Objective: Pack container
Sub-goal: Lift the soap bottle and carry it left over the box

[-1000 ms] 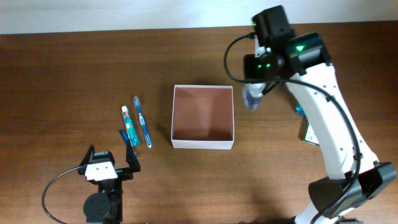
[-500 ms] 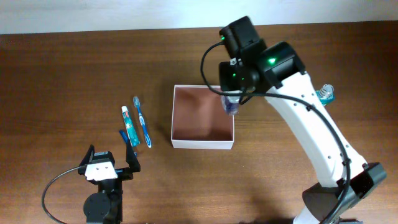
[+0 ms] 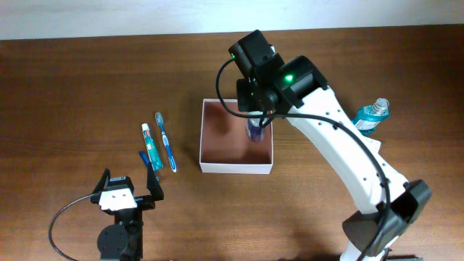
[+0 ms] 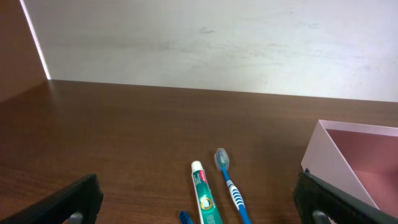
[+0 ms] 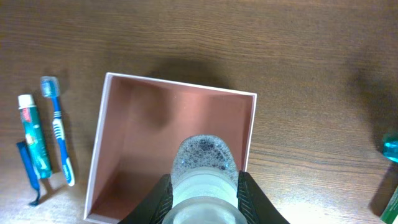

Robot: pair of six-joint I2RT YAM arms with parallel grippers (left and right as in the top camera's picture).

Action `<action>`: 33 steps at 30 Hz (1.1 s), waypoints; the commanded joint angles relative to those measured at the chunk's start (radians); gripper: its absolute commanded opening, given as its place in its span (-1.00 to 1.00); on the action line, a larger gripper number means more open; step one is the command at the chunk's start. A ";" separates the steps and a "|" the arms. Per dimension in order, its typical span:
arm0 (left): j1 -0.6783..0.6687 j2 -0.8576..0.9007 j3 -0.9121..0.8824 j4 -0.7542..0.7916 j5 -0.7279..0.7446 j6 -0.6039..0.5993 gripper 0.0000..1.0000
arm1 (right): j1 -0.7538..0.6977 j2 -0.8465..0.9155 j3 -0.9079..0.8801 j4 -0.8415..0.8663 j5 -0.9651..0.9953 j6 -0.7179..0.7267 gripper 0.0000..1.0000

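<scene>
Presently the right gripper (image 5: 202,200) is clenched on a small clear bottle (image 5: 201,167), one dark finger pressed against each side of its body. The bottle's contents look frothy with fine bubbles. From the right wrist view the bottle hangs over the container (image 5: 111,143), above the part of the reddish-brown floor that lies toward the right-hand wall. From overhead, the same bottle (image 3: 255,131) shows just under the wrist housing, inside the outline of the container (image 3: 220,138) and close to its right wall. Whether the bottle's base touches the floor cannot be told.

The container sits square on the brown wooden table (image 3: 72,87), roughly at centre, white walls upright. Apart from the bottle hanging over it, its floor shows bare.

To the left of the container, apart from it, lie a toothbrush (image 3: 166,142) and a toothpaste tube (image 3: 148,143), side by side and near parallel. A small dark blue item (image 3: 143,155) lies against the tube's lower end; its kind cannot be made out. To the right of the arm, well clear of the container, lies a blue bottle (image 3: 370,117) with a clear cap.

The left gripper (image 3: 131,187) sits at the near left of the table, jaws spread wide and grasping nothing, with the toothpaste and toothbrush lying ahead of it.
</scene>
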 commanded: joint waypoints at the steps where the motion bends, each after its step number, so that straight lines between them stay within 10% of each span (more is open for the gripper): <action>1: 0.005 -0.009 -0.005 0.002 -0.011 -0.013 0.99 | 0.003 0.016 0.018 0.014 0.048 0.035 -0.47; 33: 0.005 -0.009 -0.005 0.002 -0.011 -0.013 0.99 | 0.000 0.149 0.010 0.027 0.140 0.116 -0.46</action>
